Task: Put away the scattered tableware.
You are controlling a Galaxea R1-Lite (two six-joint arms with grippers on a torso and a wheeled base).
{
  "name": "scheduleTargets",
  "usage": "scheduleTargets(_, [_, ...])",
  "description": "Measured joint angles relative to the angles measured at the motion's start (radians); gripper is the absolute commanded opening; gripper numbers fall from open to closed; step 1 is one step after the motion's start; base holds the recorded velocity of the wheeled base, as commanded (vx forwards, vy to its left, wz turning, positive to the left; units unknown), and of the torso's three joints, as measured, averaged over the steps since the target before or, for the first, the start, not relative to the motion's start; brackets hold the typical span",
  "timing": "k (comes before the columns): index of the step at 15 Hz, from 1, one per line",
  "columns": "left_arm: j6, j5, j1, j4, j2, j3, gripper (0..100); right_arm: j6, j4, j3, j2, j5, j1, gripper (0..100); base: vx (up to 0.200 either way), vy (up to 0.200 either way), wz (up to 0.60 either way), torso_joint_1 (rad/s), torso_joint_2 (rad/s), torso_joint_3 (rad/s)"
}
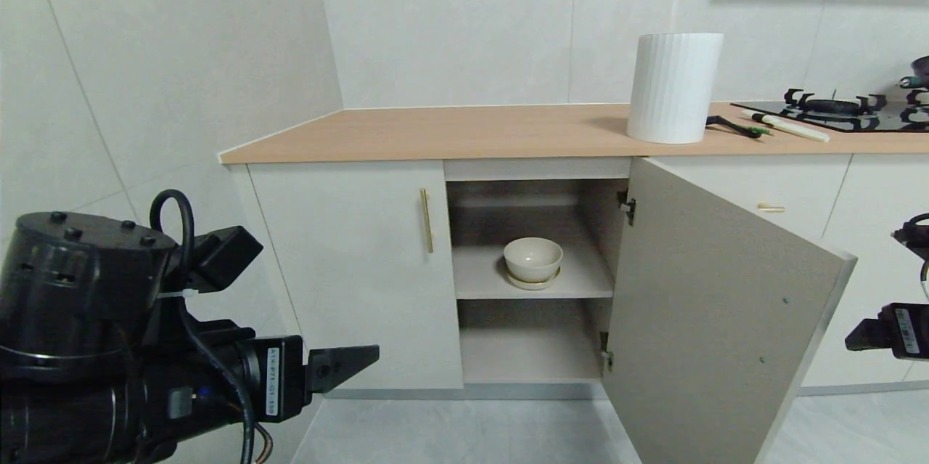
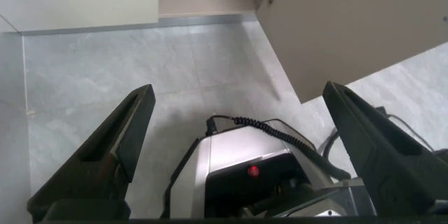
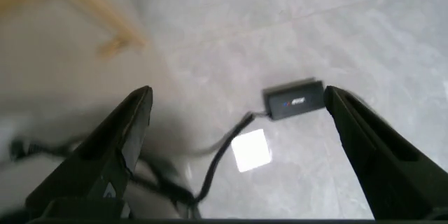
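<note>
The left pincer (image 2: 238, 91) hangs low over the grey tiled floor (image 2: 105, 63), spread wide and holding nothing. In the open white cupboard (image 1: 718, 304), a cream ceramic bowl (image 1: 533, 257) sits on a small matching saucer (image 1: 532, 282) on the upper shelf (image 1: 580, 281), and a white ribbed cylinder (image 1: 674, 86) stands on the wood-topped table (image 1: 464, 131) above. The right pincer (image 3: 236, 94) is likewise wide apart and empty.

The white label (image 1: 271, 377) behind the jaws of the left gripper (image 2: 238, 91) is carrying a code printed sideways.
</note>
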Motion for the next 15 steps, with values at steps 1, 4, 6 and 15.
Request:
scheduleTargets(1, [0.000, 0.000, 0.000, 0.000, 0.000, -0.001, 100, 0.007, -0.042, 0.000, 0.023, -0.004, -0.010, 100, 0.000, 0.000, 0.00, 0.000, 0.00, 0.000])
scheduleTargets(4, [0.000, 0.000, 0.000, -0.001, 0.000, -0.002, 100, 0.058, -0.132, 0.005, 0.106, -0.002, -0.019, 100, 0.000, 0.000, 0.00, 0.000, 0.00, 0.000])
scheduleTargets(6, [0.000, 0.000, 0.000, 0.000, 0.000, -0.002, 100, 0.103, -0.228, 0.008, 0.191, 0.001, -0.019, 100, 0.000, 0.000, 0.00, 0.000, 0.00, 0.000])
scheduleTargets(15, [0.000, 0.003, 0.000, -0.031, 0.000, -0.006, 100, 0.184, -0.268, 0.004, 0.287, 0.124, 0.151, 100, 0.000, 0.000, 0.00, 0.000, 0.00, 0.000])
